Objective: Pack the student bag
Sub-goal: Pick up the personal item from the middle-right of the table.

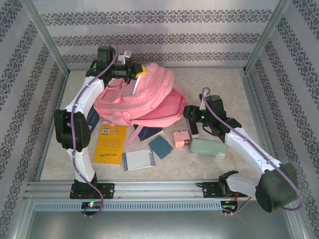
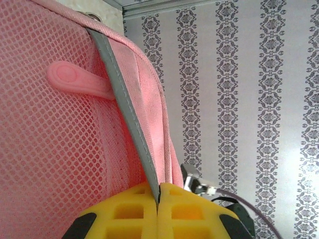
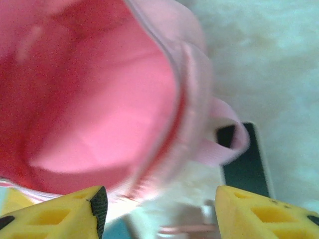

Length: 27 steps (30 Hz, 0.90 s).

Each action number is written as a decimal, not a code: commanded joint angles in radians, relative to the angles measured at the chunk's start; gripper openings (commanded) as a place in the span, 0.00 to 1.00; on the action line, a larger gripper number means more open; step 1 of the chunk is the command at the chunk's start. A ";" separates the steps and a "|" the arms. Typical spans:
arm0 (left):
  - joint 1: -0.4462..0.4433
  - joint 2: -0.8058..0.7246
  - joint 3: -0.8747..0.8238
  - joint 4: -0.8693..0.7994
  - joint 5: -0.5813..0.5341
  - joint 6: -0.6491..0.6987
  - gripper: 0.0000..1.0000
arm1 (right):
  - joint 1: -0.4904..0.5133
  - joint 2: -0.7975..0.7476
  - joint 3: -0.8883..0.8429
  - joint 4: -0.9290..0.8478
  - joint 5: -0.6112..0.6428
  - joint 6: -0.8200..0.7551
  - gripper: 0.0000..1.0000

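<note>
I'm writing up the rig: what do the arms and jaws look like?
The left arm and right arm have white links, black joints and a purplish cable running along each. The jaws are yellow blocks with square recesses and black trim.

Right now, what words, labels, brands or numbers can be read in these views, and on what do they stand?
No text is legible.
yellow book: small dark print on its cover, too small to read.
student bag: no lettering visible.
</note>
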 commanded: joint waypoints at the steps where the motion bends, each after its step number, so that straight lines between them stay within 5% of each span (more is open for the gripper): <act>1: 0.009 -0.008 0.048 0.087 0.049 -0.017 0.00 | 0.011 0.037 -0.021 -0.127 0.133 -0.105 0.68; 15: 0.030 -0.004 -0.015 0.286 0.090 -0.156 0.00 | 0.034 0.335 0.082 -0.174 0.165 -0.200 0.76; 20: 0.041 0.009 -0.099 0.558 0.111 -0.344 0.00 | 0.035 0.396 0.091 -0.150 0.162 -0.217 0.67; 27: 0.041 0.004 -0.097 0.523 0.106 -0.321 0.00 | 0.031 0.406 0.084 -0.135 0.195 -0.188 0.37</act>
